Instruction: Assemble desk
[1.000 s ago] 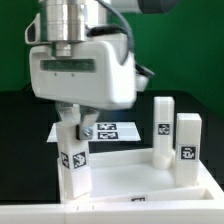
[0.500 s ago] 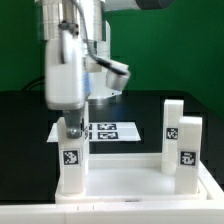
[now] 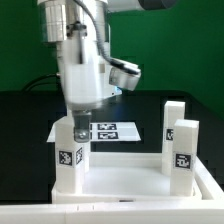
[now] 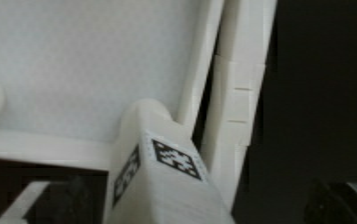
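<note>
Currently, exterior view only: the arm, all three legs, the marker board (image 3: 108,130) and the dark counter (image 3: 25,120).
Wrist view only: a close look along the panel's raised rim (image 4: 239,90) and one tagged leg (image 4: 157,165); the fingers appear at its bottom corners.
Panel: the white desk panel (image 3: 125,180) lies flat on the counter in the foreground, rim upward.
Panel contents: three white legs stand upright inside it at the corners.
Leg at the exterior view's left: leg (image 3: 70,155) stands in the near corner, tag facing the camera.
Legs at the exterior view's right: one leg (image 3: 183,155) in front, a second leg (image 3: 172,125) just behind it.
Gripper: gripper (image 3: 77,128) sits directly over the top of the left leg.
Fingers: opening around the top of that leg.
Marker board: flat on the counter behind the panel.
</note>
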Controlling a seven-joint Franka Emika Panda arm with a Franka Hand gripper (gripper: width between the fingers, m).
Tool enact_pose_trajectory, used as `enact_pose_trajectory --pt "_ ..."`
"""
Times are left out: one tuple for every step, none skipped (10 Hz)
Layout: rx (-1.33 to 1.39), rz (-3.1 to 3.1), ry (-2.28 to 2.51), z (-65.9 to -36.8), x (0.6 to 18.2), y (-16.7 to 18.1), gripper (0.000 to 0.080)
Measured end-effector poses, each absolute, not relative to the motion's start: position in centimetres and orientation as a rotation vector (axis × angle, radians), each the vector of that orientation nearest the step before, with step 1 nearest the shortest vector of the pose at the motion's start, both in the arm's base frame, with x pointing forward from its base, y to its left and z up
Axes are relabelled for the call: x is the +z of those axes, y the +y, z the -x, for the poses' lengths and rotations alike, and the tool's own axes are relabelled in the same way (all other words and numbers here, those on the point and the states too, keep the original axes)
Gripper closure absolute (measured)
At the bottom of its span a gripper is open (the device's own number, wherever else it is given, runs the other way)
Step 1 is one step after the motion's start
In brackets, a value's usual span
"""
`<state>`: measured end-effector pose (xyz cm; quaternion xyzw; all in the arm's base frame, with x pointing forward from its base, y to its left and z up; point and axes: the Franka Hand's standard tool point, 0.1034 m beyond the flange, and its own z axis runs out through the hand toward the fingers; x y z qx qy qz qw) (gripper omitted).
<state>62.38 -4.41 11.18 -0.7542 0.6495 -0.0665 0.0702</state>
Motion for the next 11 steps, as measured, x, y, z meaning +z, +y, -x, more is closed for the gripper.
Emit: enact_pose_trajectory --pt "-0.224 2.526 1.627 -62.37 11.23 -4.55 0.0163" --pt "-0.206 2.632 1.468 -62.05 11.08 -4.47 0.0163" --pt "-0.223 2.695 1.372 -62.12 11.08 -4.64 0.0152" --pt "-0.234 2.756 1.266 -62.16 11.09 -4.74 0.0152" --pt "-0.236 2.798 1.191 -62.15 11.09 -4.77 0.0151" --pt "-0.194 2.995 0.803 -62.45 11.45 -4.78 0.0151" --pt "-0.188 3.003 0.793 -62.87 11.68 -4.72 0.0151" --pt "-0.193 2.993 0.836 -62.81 11.59 -4.85 0.0179" --pt "-0.193 2.993 0.839 -62.8 11.58 -4.87 0.0179" --pt "-0.191 2.964 0.923 -62.79 11.56 -4.85 0.0356" --pt "-0.187 2.91 1.065 -62.78 11.55 -4.87 0.0508"
